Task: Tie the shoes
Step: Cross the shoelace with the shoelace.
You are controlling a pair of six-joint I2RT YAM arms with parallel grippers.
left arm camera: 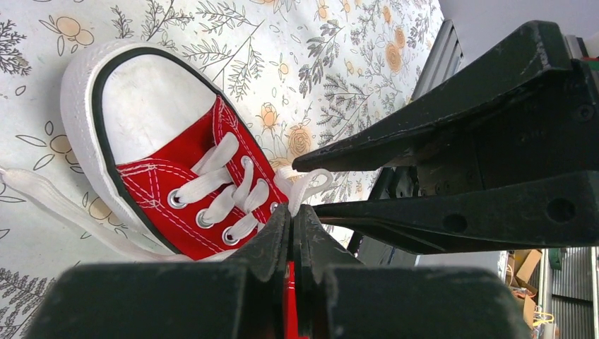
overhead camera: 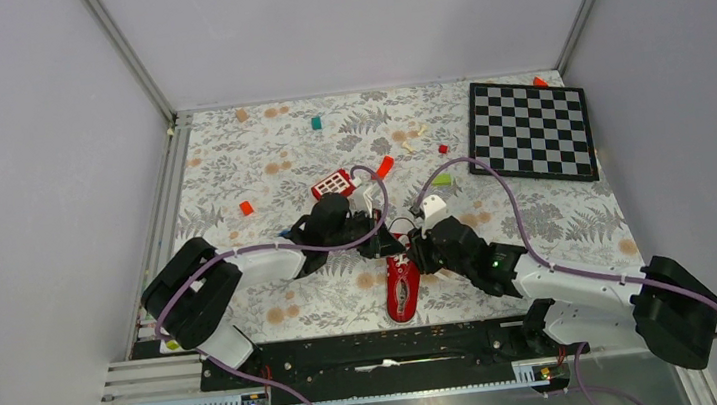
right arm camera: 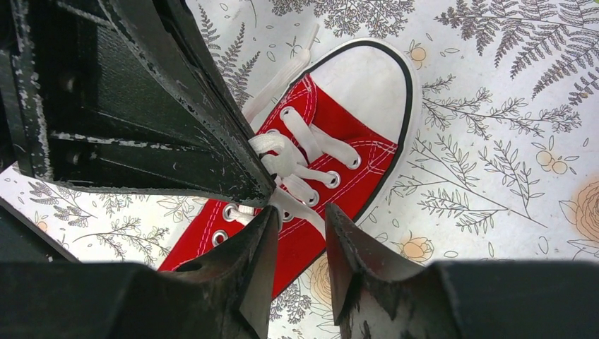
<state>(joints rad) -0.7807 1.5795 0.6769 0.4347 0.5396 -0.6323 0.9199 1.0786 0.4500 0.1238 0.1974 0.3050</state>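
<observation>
- Overhead, the sneaker [overhead camera: 403, 293] lies on the table [overhead camera: 230, 166] between both tools. Its long axis runs near to far, heel toward the arm bases. The left tool [overhead camera: 379, 246] and right tool [overhead camera: 420, 249] converge on its laced far end, about equally near.
- Left wrist: the left tool is clenched, with a strand of the laces [left arm camera: 212, 182] apparently pinched at its tips.
- Right wrist: the right tool is released, jaws apart just above the eyelets, holding nothing.

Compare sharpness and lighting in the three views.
Top view: even light, soft shadows, shoe small but sharp. Left wrist view: shoe crisp, the left hand nearest the lens softer. Right wrist view: laces crisp, the right hand soft, no glare.
</observation>
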